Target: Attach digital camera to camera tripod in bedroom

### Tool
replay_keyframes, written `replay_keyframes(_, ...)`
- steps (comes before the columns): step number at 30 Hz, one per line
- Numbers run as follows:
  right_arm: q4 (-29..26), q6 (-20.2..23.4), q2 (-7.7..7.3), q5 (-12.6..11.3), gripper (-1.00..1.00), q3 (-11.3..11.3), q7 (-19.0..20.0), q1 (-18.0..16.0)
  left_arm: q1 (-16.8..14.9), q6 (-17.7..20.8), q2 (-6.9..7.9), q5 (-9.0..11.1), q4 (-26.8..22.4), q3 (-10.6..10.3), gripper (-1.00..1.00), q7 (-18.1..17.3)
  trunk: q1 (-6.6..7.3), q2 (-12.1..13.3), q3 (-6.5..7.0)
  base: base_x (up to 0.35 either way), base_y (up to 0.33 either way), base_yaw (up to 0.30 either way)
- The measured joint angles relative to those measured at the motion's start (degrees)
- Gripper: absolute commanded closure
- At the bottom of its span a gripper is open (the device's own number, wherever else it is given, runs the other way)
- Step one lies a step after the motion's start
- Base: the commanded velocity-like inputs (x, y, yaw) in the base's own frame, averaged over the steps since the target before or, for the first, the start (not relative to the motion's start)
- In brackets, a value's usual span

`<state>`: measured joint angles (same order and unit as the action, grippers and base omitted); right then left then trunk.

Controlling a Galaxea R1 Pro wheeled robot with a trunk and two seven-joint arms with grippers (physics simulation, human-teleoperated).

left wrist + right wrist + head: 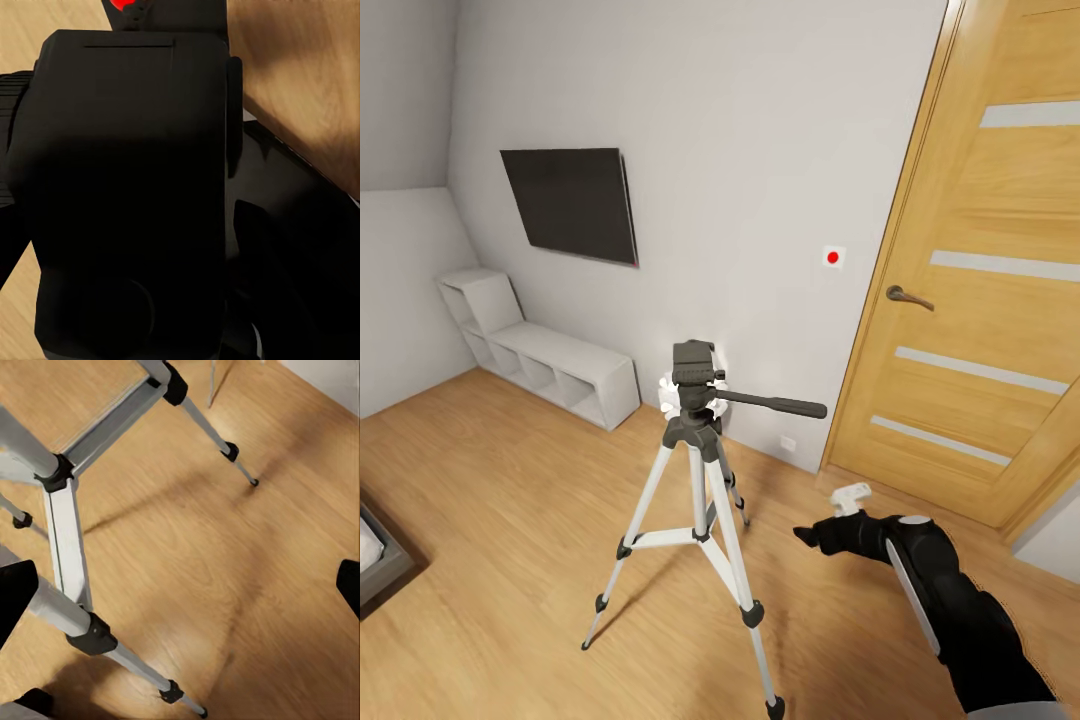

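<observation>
Standing on the wood floor [510, 500] before the grey wall, the camera tripod [695, 470] is facing the oak door [1000, 300]. The right hand [810, 537] is hovering low beside it, fingers spread, gripping nothing. The digital camera [127, 195] is sitting close against the left wrist camera; the left hand's grip cannot be told.

Head view high over camera tripod [700, 470]; right wrist near its legs.

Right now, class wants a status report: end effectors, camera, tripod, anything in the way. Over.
Right end effector open, low beside the camera tripod. Digital camera close against left wrist lens, grip state unclear. Tripod head bare, camera not mounted. Pan handle juts toward right arm.
</observation>
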<state>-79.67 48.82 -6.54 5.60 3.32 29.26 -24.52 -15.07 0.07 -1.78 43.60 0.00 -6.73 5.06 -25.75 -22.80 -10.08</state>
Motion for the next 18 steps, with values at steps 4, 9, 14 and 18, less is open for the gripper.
replay_keyframes(4, -0.7, 0.3, 0.93, 0.1, -1.0, 3.4, 2.3, 0.0, 0.0, 0.0, 0.01, 0.0, 0.0, 0.0, 1.0, 0.0, 0.0, 0.0, 0.0, 0.0, 0.0, 0.0)
replay_keyframes(9, -1.1, 0.4, 1.26, 0.1, -1.0, 7.0, 3.3, 0.0, 0.0, 0.0, 0.03, 0.0, 0.0, 0.0, 1.0, 0.0, 0.0, 0.0, 0.0, 0.0, 0.0, 0.0)
replay_keyframes(14, -1.5, 0.4, 1.29, 0.1, -1.0, 8.4, 3.6, 0.0, 0.0, 0.0, 0.03, 0.0, 0.0, 0.0, 1.0, 0.0, 0.0, 0.0, 0.0, 0.0, 0.0, 0.0)
replay_keyframes(18, -1.7, 0.4, 1.24, 0.0, -1.0, 8.7, 3.7, 0.0, 0.0, 0.0, 0.04, 0.0, 0.0, 0.0, 1.0, 0.0, 0.0, 0.0, 0.0, 0.0, 0.0, 0.0)
